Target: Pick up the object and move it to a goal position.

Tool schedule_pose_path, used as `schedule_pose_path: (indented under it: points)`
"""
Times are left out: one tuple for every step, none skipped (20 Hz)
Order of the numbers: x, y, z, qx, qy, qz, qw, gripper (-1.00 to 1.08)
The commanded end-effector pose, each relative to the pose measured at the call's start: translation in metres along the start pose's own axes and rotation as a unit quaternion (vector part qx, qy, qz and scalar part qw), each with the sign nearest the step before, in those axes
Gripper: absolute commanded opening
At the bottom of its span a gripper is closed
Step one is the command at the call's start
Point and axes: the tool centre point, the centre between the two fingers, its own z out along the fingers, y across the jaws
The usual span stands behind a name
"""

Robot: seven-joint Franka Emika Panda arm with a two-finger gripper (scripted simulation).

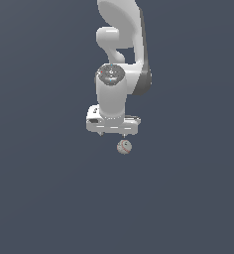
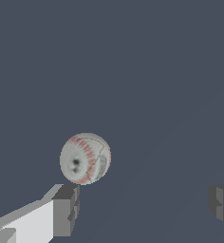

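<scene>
Wrist view: gripper (image 2: 142, 209) spread wide, nothing between fingers (image 2: 66, 209); ball (image 2: 85, 158) beyond tips, nearer one finger, untouched, red seams clear. Exterior view: fingers hidden under hand, gripper (image 1: 114, 133) pointing down, ball (image 1: 124, 147) just below, on dark floor (image 1: 49, 198).

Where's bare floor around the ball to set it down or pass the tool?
Nearly everywhere. The only item on the dark surface is the ball, below the open tool and off to one side. Bare ground runs out from the ball to the exterior view's left, right and near edge. The one crowded spot is the ball itself, below the arm.
</scene>
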Motion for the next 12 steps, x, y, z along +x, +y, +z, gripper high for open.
schedule_pose_path:
  points:
    - [0.000, -0.005, 0.004, 0.001, 0.001, 0.023, 0.9997, 1.00]
    - [0.000, -0.008, 0.007, 0.002, 0.002, 0.033, 0.9995, 1.00]
    - [-0.001, -0.010, 0.009, 0.002, 0.002, 0.044, 0.9990, 1.00]
    - [-0.001, -0.013, 0.011, 0.003, 0.003, 0.056, 0.9984, 1.00]
    - [-0.001, -0.015, 0.013, 0.004, 0.004, 0.068, 0.9977, 1.00]
    - [-0.001, -0.018, 0.016, 0.004, 0.004, 0.080, 0.9968, 1.00]
    - [-0.002, -0.020, 0.018, 0.005, 0.005, 0.092, 0.9958, 1.00]
    - [-0.002, -0.023, 0.020, 0.005, 0.006, 0.104, 0.9946, 1.00]
    - [-0.002, -0.025, 0.022, 0.006, 0.006, 0.116, 0.9932, 1.00]
    - [-0.003, -0.028, 0.025, 0.007, 0.007, 0.128, 0.9918, 1.00]
    - [-0.003, -0.030, 0.027, 0.007, 0.007, 0.140, 0.9902, 1.00]
    - [-0.003, -0.033, 0.029, 0.008, 0.008, 0.152, 0.9884, 1.00]
